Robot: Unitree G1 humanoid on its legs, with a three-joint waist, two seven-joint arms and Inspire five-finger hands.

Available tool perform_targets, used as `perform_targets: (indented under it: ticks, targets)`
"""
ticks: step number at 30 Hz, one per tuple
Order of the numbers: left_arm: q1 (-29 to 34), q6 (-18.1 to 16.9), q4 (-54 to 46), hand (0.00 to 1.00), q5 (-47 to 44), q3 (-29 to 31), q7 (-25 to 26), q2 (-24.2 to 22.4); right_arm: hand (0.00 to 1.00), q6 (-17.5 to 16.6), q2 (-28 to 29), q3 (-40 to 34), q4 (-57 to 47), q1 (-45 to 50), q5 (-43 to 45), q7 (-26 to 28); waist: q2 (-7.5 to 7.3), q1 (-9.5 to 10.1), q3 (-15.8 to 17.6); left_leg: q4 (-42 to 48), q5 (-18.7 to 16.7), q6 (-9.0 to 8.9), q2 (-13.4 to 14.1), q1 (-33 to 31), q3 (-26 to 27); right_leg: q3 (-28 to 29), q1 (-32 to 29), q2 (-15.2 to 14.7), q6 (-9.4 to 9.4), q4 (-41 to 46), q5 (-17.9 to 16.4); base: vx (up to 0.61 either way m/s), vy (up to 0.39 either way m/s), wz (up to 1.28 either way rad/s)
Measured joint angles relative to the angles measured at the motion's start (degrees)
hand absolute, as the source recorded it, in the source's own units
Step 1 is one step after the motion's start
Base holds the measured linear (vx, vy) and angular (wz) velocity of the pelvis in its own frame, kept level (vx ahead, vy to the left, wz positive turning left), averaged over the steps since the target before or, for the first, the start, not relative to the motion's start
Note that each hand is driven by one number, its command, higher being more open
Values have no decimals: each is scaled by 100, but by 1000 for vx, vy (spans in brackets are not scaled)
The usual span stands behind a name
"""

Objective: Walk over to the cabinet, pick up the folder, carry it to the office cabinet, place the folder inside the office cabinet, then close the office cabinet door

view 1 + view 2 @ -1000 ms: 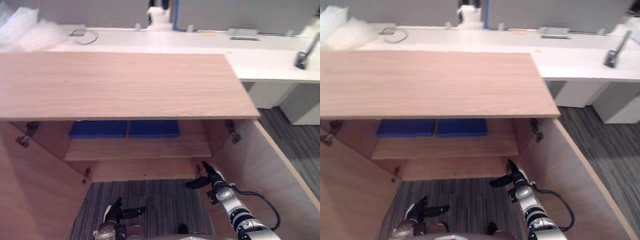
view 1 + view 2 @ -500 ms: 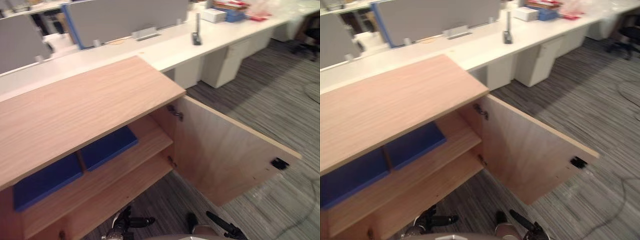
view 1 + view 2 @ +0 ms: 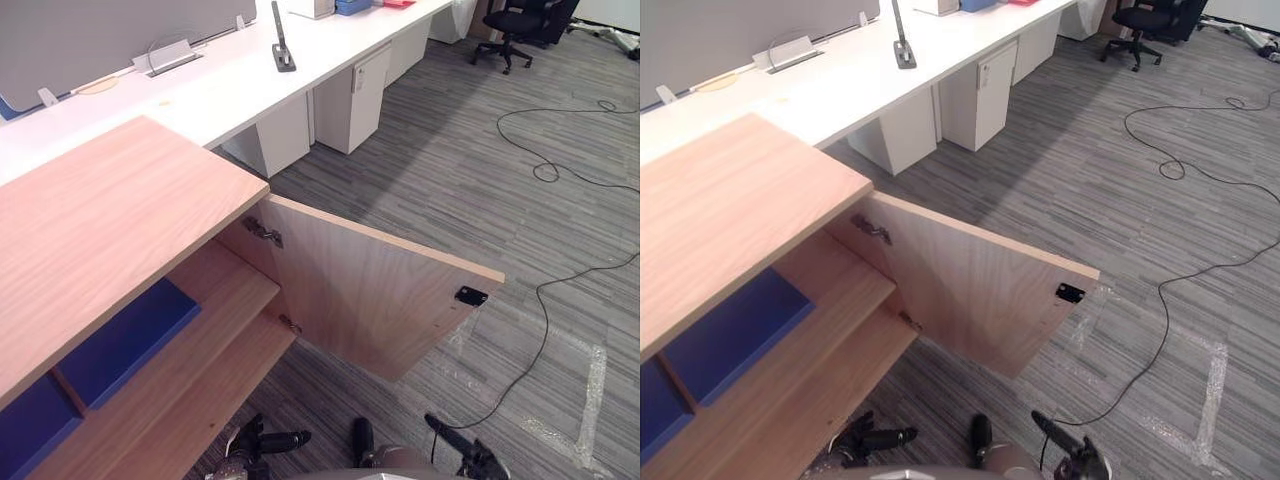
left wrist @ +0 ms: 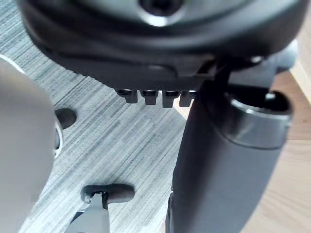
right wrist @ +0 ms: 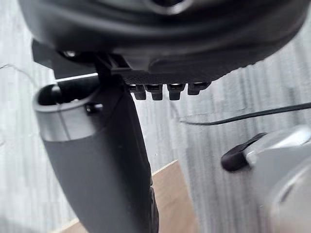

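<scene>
**Empty hands, open door: the swing is the risk**

Both hands hang low at the near edge. The left hand [image 3: 258, 441] and the right hand [image 3: 462, 452] each have relaxed, outstretched fingers and hold nothing. The blue folder [image 3: 125, 340] lies flat on the upper shelf [image 3: 215, 300] inside the cabinet [image 3: 100, 220], with a second blue folder [image 3: 25, 430] just to its left. The door [image 3: 370, 300] stands wide open, swung out to the right. Its inner face, with the hinges [image 3: 262, 231] and a black catch [image 3: 470, 296], is turned to the near side.

The likeliest trouble, I judge, is the door. The right hand sits on the inner-face side, so a push from there would drive the door further open and strain the hinges. A reach for the shelf could also knock the cabinet's overhanging top.

The folder's visible long edge runs along the shelf's front edge, from near left to far right. Its back is hidden under the top, so its true long axis is uncertain.
</scene>
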Motion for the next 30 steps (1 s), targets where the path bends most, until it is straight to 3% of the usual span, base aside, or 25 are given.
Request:
perform_targets:
  ticks: [3, 10, 14, 19, 30]
  targets:
    - [16, -10, -142, 100, -2, -59, 0, 9, 100, -19, -119, 4, -727, -231, -246, -108, 45, 4, -50, -1, 58, -83, -36, -1, -17, -9, 336, -12, 13, -664, 323, 10, 18, 7]
    - [129, -22, -139, 100, 47, -116, -48, 109, 100, -40, -698, 476, -1951, -440, -1148, -53, 17, 80, -99, -127, 85, -129, -44, 39, -209, -105, 426, -24, 26, -742, 343, -54, 7, 10]
    - [255, 6, -107, 100, 63, -112, -92, 208, 100, -41, -772, 539, -2102, -454, -1340, 113, -35, 82, -130, -231, 82, -134, -56, 82, -342, -207, 429, -48, 51, -746, 343, -79, 27, 12]
    - [296, 15, -14, 100, 65, -99, -155, 246, 100, -46, -974, 701, -2484, -487, -1374, 246, 19, 82, -164, -318, 67, -157, -57, 59, -494, -353, 421, -80, 53, -748, 346, -113, 33, 17]
    - [324, 13, 20, 100, 54, -267, -256, 255, 100, -189, -2091, 1971, -2630, -815, -1635, 701, 162, 69, -186, -296, 56, -178, -2, -16, -550, -445, 347, -43, 43, -748, 356, -57, 11, -3]
